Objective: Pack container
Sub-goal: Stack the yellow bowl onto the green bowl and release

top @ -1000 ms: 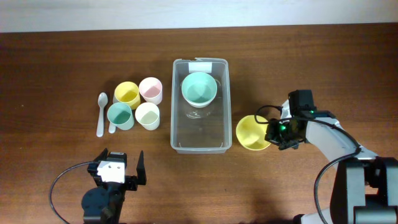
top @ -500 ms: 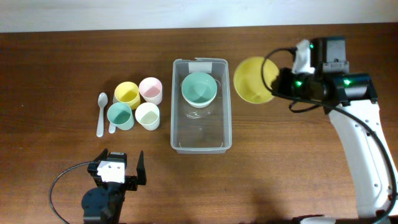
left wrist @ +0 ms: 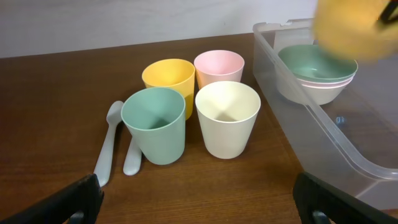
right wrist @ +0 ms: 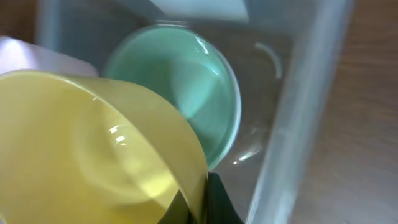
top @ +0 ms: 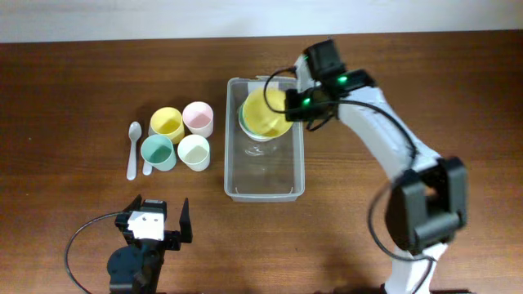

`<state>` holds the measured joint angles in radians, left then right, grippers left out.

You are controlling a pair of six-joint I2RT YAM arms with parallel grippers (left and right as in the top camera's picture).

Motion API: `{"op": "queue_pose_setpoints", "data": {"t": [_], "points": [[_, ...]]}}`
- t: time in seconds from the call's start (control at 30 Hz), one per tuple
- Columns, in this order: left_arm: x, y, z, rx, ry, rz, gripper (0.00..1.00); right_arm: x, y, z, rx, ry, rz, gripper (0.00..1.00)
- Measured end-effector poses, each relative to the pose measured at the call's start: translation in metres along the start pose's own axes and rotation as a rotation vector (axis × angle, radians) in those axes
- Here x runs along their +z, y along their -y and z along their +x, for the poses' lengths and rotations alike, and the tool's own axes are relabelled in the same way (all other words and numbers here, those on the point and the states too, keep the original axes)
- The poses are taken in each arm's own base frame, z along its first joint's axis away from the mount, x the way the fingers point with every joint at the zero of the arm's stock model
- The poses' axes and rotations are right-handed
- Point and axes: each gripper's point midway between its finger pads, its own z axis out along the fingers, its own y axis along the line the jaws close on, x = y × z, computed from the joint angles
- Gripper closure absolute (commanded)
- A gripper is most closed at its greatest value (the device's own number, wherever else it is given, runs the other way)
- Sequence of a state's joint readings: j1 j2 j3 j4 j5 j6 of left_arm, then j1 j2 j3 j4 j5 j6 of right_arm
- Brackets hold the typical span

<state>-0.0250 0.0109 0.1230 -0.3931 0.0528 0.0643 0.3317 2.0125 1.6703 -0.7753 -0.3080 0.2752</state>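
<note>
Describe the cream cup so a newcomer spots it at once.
Left of the clear container stand four cups. The cream cup is in the row nearer the robot, on the container's side; the others are teal, pink and yellow.

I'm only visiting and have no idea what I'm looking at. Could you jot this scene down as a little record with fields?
container: clear bin, green bowl inside at the far end
right gripper: shut on the yellow bowl, held tilted over the green bowl
left gripper: open, holding nothing
left of container: yellow cup, pink cup, green cup, cream cup, two spoons
</note>
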Motion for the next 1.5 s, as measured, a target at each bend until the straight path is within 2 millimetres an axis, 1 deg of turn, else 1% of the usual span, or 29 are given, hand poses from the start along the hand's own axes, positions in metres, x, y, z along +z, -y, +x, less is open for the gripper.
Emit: {"op": "queue_pose_setpoints", "data": {"t": [0.03, 0.07, 0.1, 0.17, 0.2, 0.23, 0.33, 0.57, 0.67, 0.73, 0.83, 1.17, 1.5], "points": [[0.0, 0.0, 0.0, 0.0, 0.001, 0.0, 0.0, 0.014, 0.001, 0.004, -0.003, -0.019, 0.001, 0.96], [0.0, 0.0, 0.0, 0.0, 0.001, 0.0, 0.0, 0.024, 0.001, 0.005, -0.008, -0.027, 0.001, 0.96], [0.0, 0.0, 0.0, 0.0, 0.0, 0.0, 0.0, 0.03, 0.001, 0.004, -0.014, -0.024, -0.002, 0.96], [0.0, 0.0, 0.0, 0.0, 0.0, 0.0, 0.0, 0.036, -0.001, 0.002, -0.024, -0.014, -0.007, 0.95], [0.0, 0.0, 0.0, 0.0, 0.0, 0.0, 0.0, 0.037, -0.001, 0.0, -0.027, -0.007, -0.009, 0.93], [0.0, 0.0, 0.0, 0.0, 0.0, 0.0, 0.0, 0.037, -0.002, -0.003, -0.032, 0.006, -0.013, 0.88], [0.0, 0.0, 0.0, 0.0, 0.001, 0.0, 0.0, 0.036, -0.004, -0.01, -0.047, 0.034, -0.02, 0.87], [0.0, 0.0, 0.0, 0.0, 0.0, 0.0, 0.0, 0.033, -0.007, -0.015, -0.059, 0.045, -0.023, 0.88], [0.0, 0.0, 0.0, 0.0, 0.0, 0.0, 0.0, 0.025, -0.012, -0.025, -0.066, 0.067, -0.029, 0.94], [0.0, 0.0, 0.0, 0.0, 0.0, 0.0, 0.0, 0.018, -0.018, -0.034, -0.077, 0.088, -0.036, 0.95], [0.0, 0.0, 0.0, 0.0, 0.0, 0.0, 0.0, 0.013, -0.021, -0.04, -0.082, 0.102, -0.039, 0.96], [0.0, 0.0, 0.0, 0.0, 0.0, 0.0, 0.0, 0.013, -0.012, -0.035, -0.071, 0.084, 0.005, 0.96], [0.0, 0.0, 0.0, 0.0, 0.0, 0.0, 0.0, 0.013, -0.011, -0.032, -0.067, 0.071, 0.012, 0.96]]}}
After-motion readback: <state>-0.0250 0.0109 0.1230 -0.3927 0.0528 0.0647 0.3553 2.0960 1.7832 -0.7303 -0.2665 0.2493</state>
